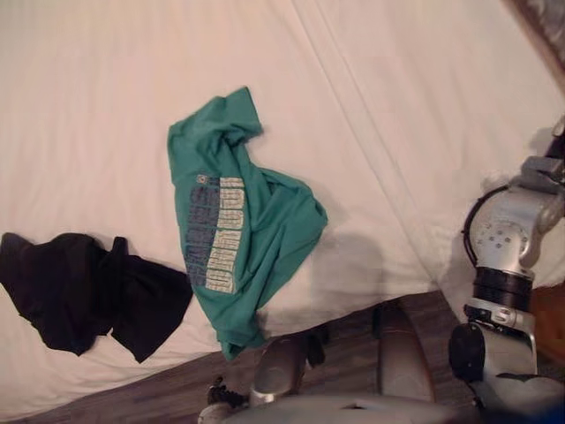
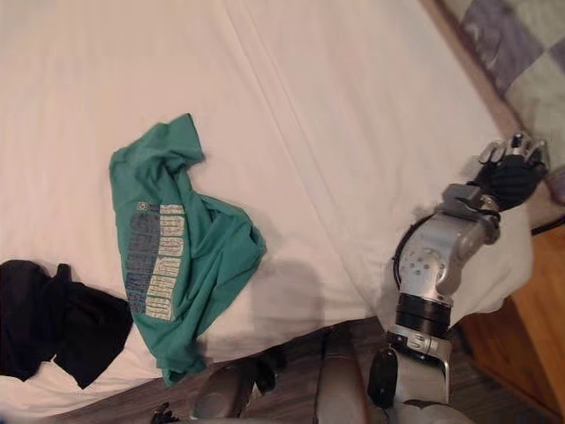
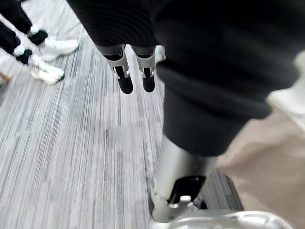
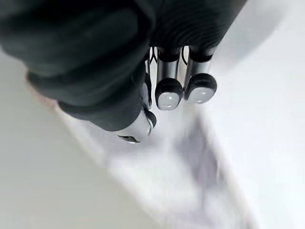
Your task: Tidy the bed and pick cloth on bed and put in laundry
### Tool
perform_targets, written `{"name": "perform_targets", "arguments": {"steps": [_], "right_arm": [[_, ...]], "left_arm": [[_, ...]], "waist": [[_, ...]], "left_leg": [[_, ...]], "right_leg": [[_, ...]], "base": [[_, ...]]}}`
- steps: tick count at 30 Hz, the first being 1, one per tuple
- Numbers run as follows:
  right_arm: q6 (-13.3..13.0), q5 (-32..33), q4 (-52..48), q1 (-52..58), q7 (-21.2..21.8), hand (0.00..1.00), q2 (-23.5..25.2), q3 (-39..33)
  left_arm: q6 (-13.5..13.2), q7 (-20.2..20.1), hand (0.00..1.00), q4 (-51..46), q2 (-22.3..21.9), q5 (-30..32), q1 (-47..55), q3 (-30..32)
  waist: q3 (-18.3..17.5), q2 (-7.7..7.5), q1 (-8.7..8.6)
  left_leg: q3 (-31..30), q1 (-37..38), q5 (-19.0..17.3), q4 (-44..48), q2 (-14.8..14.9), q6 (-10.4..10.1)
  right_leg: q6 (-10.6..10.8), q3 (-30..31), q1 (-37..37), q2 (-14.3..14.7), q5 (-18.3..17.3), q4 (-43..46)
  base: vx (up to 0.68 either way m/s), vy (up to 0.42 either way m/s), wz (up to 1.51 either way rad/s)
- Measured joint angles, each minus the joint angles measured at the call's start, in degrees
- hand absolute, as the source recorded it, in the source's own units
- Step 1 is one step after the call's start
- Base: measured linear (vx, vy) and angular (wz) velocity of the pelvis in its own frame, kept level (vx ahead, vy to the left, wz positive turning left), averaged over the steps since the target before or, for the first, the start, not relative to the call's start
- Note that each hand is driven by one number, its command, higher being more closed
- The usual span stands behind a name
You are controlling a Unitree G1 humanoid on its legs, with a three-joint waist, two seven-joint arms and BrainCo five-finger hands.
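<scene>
A green T-shirt [image 1: 238,238] lay crumpled near the middle of the bed [image 1: 397,132]. It was printed side up, with 1 sleeve pointing to the far side and its lower end reaching the near edge of the white sheet. Just left of it, close to that same near edge, sat a bunched black cloth [image 1: 79,287]. Its right edge came up against the shirt, though whether the 2 actually touched could not be made out. Both garments lay free on the sheet, and neither hand was on them.

The right hand [image 2: 512,177] was raised over the right corner of the bed, well apart from the shirt. It was close to a patchwork quilt [image 2: 516,53] that lay along the far right. In its wrist view the fingers [image 4: 169,90] hung loosely extended above purple-and-white checked fabric, with nothing between them and the thumb. A wooden floor [image 2: 538,327] showed at the near right beyond the mattress corner.

The left hand [image 3: 126,71] hung down beside the bed over a grey striped carpet [image 3: 71,157]. Its fingers were straight and relaxed, and it held nothing. Further off on that carpet stood a person in white shoes [image 3: 50,57] and dark trousers.
</scene>
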Motion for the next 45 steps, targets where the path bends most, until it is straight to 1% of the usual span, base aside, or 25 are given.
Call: {"name": "perform_targets", "arguments": {"steps": [4, 6, 7, 8, 9, 11, 12, 13, 17, 19, 21, 23, 24, 25, 26, 27, 28, 30, 32, 36, 38, 40, 41, 42, 45], "right_arm": [[-0.61, 0.25, 2.77, 6.12, 2.55, 1.0, 1.51, -3.64], [0.24, 1.34, 7.06, 9.36, 3.37, 1.0, 2.48, -7.48], [1.47, 2.66, 11.24, 12.7, 3.48, 1.0, 3.39, -10.22], [2.04, 2.84, 12.91, 14.19, 3.49, 1.0, 3.68, -10.79], [2.89, 2.9, 14.49, 16.18, 3.5, 1.0, 4.59, -11.8], [3.98, 4.21, 15.86, 21.57, 3.95, 1.0, 6.74, -14.31], [3.99, 4.48, 16.29, 23.1, 4.09, 1.0, 7.04, -14.87], [4.23, 4.93, 17.39, 24.99, 4.53, 1.0, 7.21, -15.61], [5.38, 4.96, 19.95, 29.76, 6.22, 1.0, 7.72, -14.87], [6.87, 4.93, 21.91, 30.87, 7.09, 1.0, 8.31, -13.04], [7.68, 4.71, 21.89, 31.73, 7.81, 1.0, 9.06, -11.37], [8.96, 4.37, 21.08, 32.22, 7.71, 1.0, 9.36, -10.92], [9.21, 3.79, 18.74, 32.78, 7.57, 1.0, 9.35, -10.7], [9.17, 3.27, 15.03, 33.31, 7.32, 1.0, 9.26, -10.21], [9.14, 2.43, 11.53, 33.58, 7.17, 1.0, 9.26, -9.68], [9.01, 2.08, 9.37, 33.63, 7.15, 1.0, 9.26, -9.45], [8.04, 1.64, 5.7, 33.63, 6.85, 1.0, 9.18, -8.86], [6.58, 1.61, 1.12, 33.64, 6.36, 1.0, 9.26, -7.14], [5.08, 1.63, -3.98, 33.21, 6.36, 1.0, 9.45, -3.58], [3.09, 1.77, -10.67, 30.96, 6.57, 1.0, 11.58, 2.93], [0.96, 3.08, -12.4, 29.21, 7.0, 1.0, 13.7, 5.8], [-1.59, 6.95, -12.57, 26.27, 7.79, 1.0, 14.95, 10.02], [-2.01, 7.72, -12.55, 25.22, 7.82, 1.0, 15.14, 10.82], [-3.04, 9.9, -12.21, 22.17, 7.84, 1.0, 15.8, 12.19], [-4.01, 12.21, -9.25, 17.56, 7.87, 1.0, 16.16, 14.21]], "left_arm": [[-0.32, -0.47, 0.0, -1.63, -0.25, -1.53, -0.48, 2.29], [-0.47, -0.68, 0.0, -1.57, -0.39, -1.88, -0.74, 3.18], [-0.45, -1.67, 0.0, -1.42, -0.54, -1.88, -1.07, 4.26], [-0.39, -1.74, 0.0, -1.36, -0.56, -1.88, -1.16, 4.39], [-0.36, -1.75, 0.0, -1.31, -0.68, -1.88, -1.17, 4.5], [-0.18, -1.96, 0.0, -0.03, -0.92, -1.87, -1.78, 4.44], [-0.07, -2.06, 0.0, 0.72, -0.95, -1.88, -1.97, 4.46], [0.11, -2.13, 0.0, 1.02, -0.92, -1.86, -2.03, 4.5], [0.26, -2.14, 0.0, 2.64, -0.43, -1.87, -2.56, 4.24], [0.67, -2.08, 0.0, 3.2, -0.18, -1.88, -2.21, 4.16], [1.56, -1.79, 0.0, 3.59, 0.13, -1.88, -1.82, 4.14], [2.13, -1.44, 0.0, 3.68, 0.42, -1.9, -0.8, 4.19], [2.45, -1.26, 0.0, 3.68, 0.63, -1.89, 0.18, 4.18], [2.51, -1.22, 0.0, 3.64, 0.87, -1.86, 1.27, 4.19], [2.5, -1.21, 0.0, 3.56, 1.12, -1.86, 1.81, 4.23], [2.5, -1.18, 0.0, 3.56, 1.3, -1.84, 2.06, 4.25], [2.51, -1.07, 0.0, 3.54, 1.65, -1.78, 2.56, 4.29], [2.53, -0.78, 0.0, 3.14, 2.14, -1.73, 3.28, 4.37], [2.54, 0.11, 0.0, 3.0, 2.47, -1.13, 3.57, 4.41], [2.76, 0.13, 0.0, 2.96, 2.6, -0.65, 3.64, 4.22], [2.68, 0.16, 0.0, 2.43, 2.7, -0.66, 3.64, 3.65], [2.42, 0.3, 0.0, 0.72, 3.28, -0.66, 3.59, 1.2], [2.21, 0.42, 0.0, 0.57, 3.41, -0.67, 3.33, 0.55], [1.97, 0.67, 0.0, 0.55, 3.64, -0.64, 2.18, -0.42], [1.43, 0.63, 0.0, 0.33, 3.54, -0.68, 0.66, -1.59]], "waist": [[0.24, -0.17, -2.57], [0.25, -0.17, -3.2], [0.25, -0.17, -3.71], [0.25, -0.16, -4.07], [0.24, -0.15, -4.86], [0.23, -0.13, -6.2], [0.22, -0.13, -6.49], [0.23, -0.14, -7.42], [0.11, -0.18, -8.06], [-1.08, -0.51, -8.54], [-2.7, -0.95, -8.56], [-4.4, -1.86, -8.51], [-5.79, -2.56, -8.44], [-6.88, -3.66, -8.04], [-7.38, -4.33, -7.62], [-7.84, -4.34, -7.36], [-8.23, -5.69, -7.24], [-9.25, -6.6, -7.05], [-10.25, -7.77, -6.04], [-10.41, -8.17, -5.36], [-10.17, -8.49, -4.36], [-9.84, -8.81, -3.47], [-9.45, -8.85, -3.12], [-7.76, -8.52, -2.5], [-3.94, -7.4, -1.76]], "left_leg": [[1.68, 1.66, 0.09, -0.21, -0.7, 0.06], [2.59, 3.15, 0.09, -0.97, -1.11, 0.06], [3.13, 3.9, 0.09, -1.38, -1.41, 0.06], [3.29, 4.21, 0.09, -1.68, -1.53, 0.07], [3.53, 4.67, 0.09, -2.21, -1.69, 0.07], [4.58, 6.19, 0.09, -3.52, -2.06, 0.07], [4.62, 6.64, 0.09, -3.7, -2.1, 0.07], [4.65, 7.61, 0.08, -4.16, -2.16, 0.09], [4.63, 9.65, -0.18, -4.07, -1.89, 0.22], [4.63, 10.28, -1.33, -2.27, -0.94, 0.18], [4.68, 10.79, -2.07, -1.19, -0.21, 0.12], [4.71, 12.03, -2.57, -0.69, 0.42, -0.07], [4.69, 12.7, -2.81, -0.57, 0.81, -0.25], [5.04, 13.51, -2.95, -0.89, 1.01, -0.38], [5.65, 14.38, -3.01, -1.13, 1.12, -0.47], [6.02, 14.86, -3.14, -1.09, 1.24, -0.61], [6.08, 15.45, -3.25, -1.03, 1.47, -0.65], [5.96, 16.21, -3.24, -1.02, 1.72, -0.66], [5.89, 16.92, -3.23, -1.0, 1.85, -0.68], [5.45, 17.45, -3.23, -0.92, 1.49, -0.67], [5.28, 16.72, -3.24, -0.53, 1.25, -0.66], [4.5, 13.58, -3.36, 1.22, 0.87, -0.46], [4.49, 12.81, -3.44, 1.63, 0.72, -0.34], [4.38, 11.03, -3.95, 3.36, 0.66, 0.01], [4.42, 7.02, -5.59, 7.34, 0.61, 0.6]], "right_leg": [[0.52, 1.96, -1.13, 0.06, -2.74, 4.17], [0.65, 2.55, -1.1, 0.11, -4.15, 5.82], [0.59, 2.93, -1.11, 0.23, -4.67, 6.43], [0.5, 3.06, -1.11, 0.26, -4.99, 6.68], [1.0, 3.16, -1.1, 0.28, -5.43, 6.95], [1.08, 3.64, -0.67, 0.47, -5.69, 7.28], [1.08, 3.64, -0.3, 0.48, -5.73, 7.29], [1.12, 3.58, 0.44, 0.52, -5.86, 7.33], [0.99, 2.94, 2.71, 0.42, -6.22, 7.24], [0.9, 2.15, 4.33, 0.56, -6.4, 6.73], [0.85, 1.75, 5.55, 0.89, -6.42, 6.54], [0.5, 1.24, 6.88, 1.2, -6.75, 6.39], [0.26, 0.68, 7.8, 1.36, -6.9, 6.15], [0.21, 0.66, 8.38, 1.81, -6.9, 6.02], [0.18, 0.57, 8.92, 2.02, -6.88, 5.96], [0.12, 0.44, 9.27, 2.12, -6.84, 5.89], [-0.13, -0.17, 9.95, 2.16, -6.66, 5.63], [-0.48, -0.47, 10.82, 2.35, -6.4, 5.51], [-0.44, -0.53, 11.98, 2.48, -5.74, 4.47], [-0.14, -0.63, 13.59, 1.98, -4.57, 2.6], [-0.26, -0.61, 13.07, 1.61, -4.35, 2.67], [-0.08, -0.61, 10.52, 0.76, -4.09, 3.56], [0.02, -0.49, 9.75, 0.58, -3.98, 3.9], [0.07, -0.43, 8.36, 0.07, -3.86, 4.72], [0.24, 0.77, 4.63, -0.47, -3.94, 7.13]], "base": [[0.03, 0.028, -0.17], [0.01, 0.025, -0.19], [0.01, 0.02, -0.19], [0.0, 0.021, -0.17], [0.0, 0.023, -0.14], [0.01, 0.024, -0.17], [0.01, 0.017, -0.1], [0.01, 0.013, -0.03], [0.0, -0.003, 0.02], [-0.02, -0.02, 0.06], [0.01, -0.014, -0.02], [0.01, -0.015, -0.02], [0.03, -0.031, -0.08], [0.03, -0.035, -0.17], [0.02, -0.031, -0.24], [0.01, -0.031, -0.21], [0.01, -0.038, -0.1], [0.01, -0.039, -0.01], [0.0, -0.01, -0.02], [-0.02, 0.021, 0.02], [-0.05, 0.008, 0.05], [-0.06, -0.013, 0.13], [-0.09, -0.014, 0.12], [-0.08, -0.005, 0.07], [-0.1, 0.006, -0.02]]}}
